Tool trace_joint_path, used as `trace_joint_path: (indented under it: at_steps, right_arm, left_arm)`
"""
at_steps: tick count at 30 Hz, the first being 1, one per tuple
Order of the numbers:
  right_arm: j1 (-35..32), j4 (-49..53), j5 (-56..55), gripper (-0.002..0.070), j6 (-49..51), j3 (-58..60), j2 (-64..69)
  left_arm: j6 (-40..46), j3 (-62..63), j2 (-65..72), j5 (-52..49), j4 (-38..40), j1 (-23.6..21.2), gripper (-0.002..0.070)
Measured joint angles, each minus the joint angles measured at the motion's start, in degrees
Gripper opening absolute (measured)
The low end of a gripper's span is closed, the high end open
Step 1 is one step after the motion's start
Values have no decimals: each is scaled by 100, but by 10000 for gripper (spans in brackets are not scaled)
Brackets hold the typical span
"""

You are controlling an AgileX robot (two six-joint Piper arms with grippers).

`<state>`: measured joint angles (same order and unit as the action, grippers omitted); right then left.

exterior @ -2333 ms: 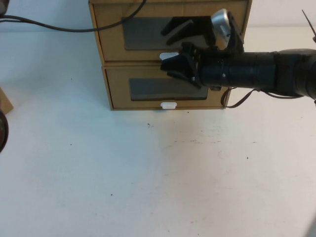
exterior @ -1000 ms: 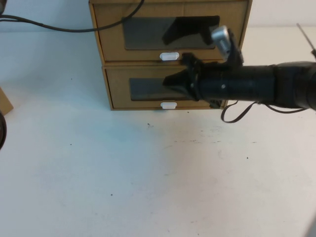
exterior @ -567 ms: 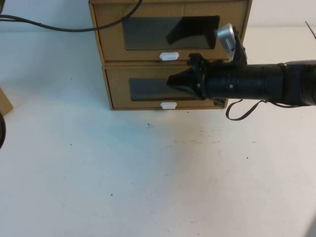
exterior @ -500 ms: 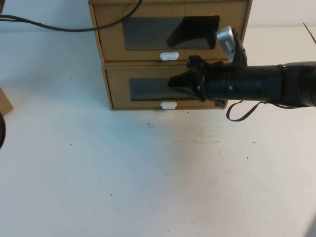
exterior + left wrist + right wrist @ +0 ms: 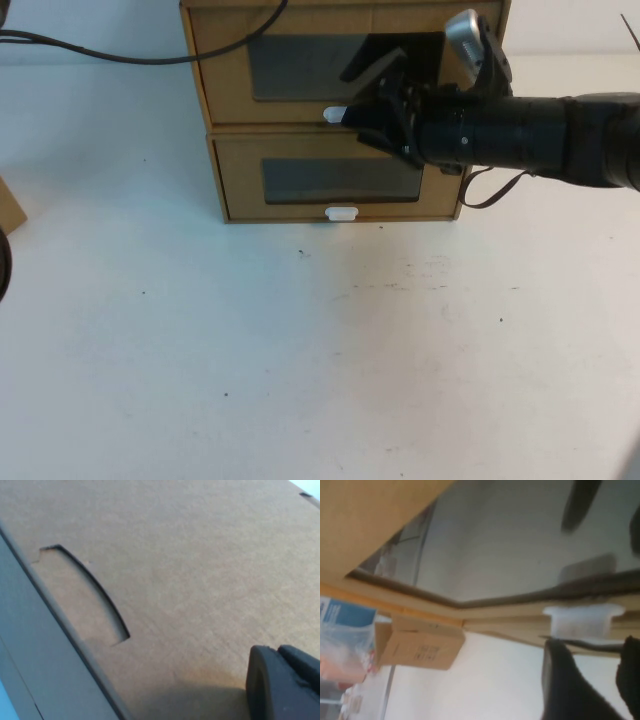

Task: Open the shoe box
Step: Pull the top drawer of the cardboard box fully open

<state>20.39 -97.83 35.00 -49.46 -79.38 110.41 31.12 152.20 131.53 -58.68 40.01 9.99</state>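
We saw the right gripper [image 5: 372,112] at the top centre of the high view, its jaws parted and holding nothing, tips just beside the white tab [image 5: 338,114] of the upper shoe box [image 5: 300,72], which sat shut atop a lower box [image 5: 300,185]. The left gripper [image 5: 282,680] hung close over brown cardboard [image 5: 175,580]; its state we could not tell.

My right arm [image 5: 530,135] is a black tube, with a silver camera [image 5: 472,35] on top and a thin dark cable [image 5: 495,195] looping under, ending in the black right gripper [image 5: 368,108]. My left gripper [image 5: 282,682] shows little — two rounded black fingertips.
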Motion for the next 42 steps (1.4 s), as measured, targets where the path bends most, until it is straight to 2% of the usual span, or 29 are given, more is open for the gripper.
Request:
trace_joint_path:
  at_steps: [14,24,42]
  right_arm:
    - [0,0,-184,225,82,0,9]
    - [177,0,-351,178,213,0,9]
    - [293,4,-513,176,369,-400,270]
  left_arm:
    - [0,0,0,0,0,0,-4]
    - [0,0,0,0,0,0,-4]
    - [0,0,0,0,21,0,-4]
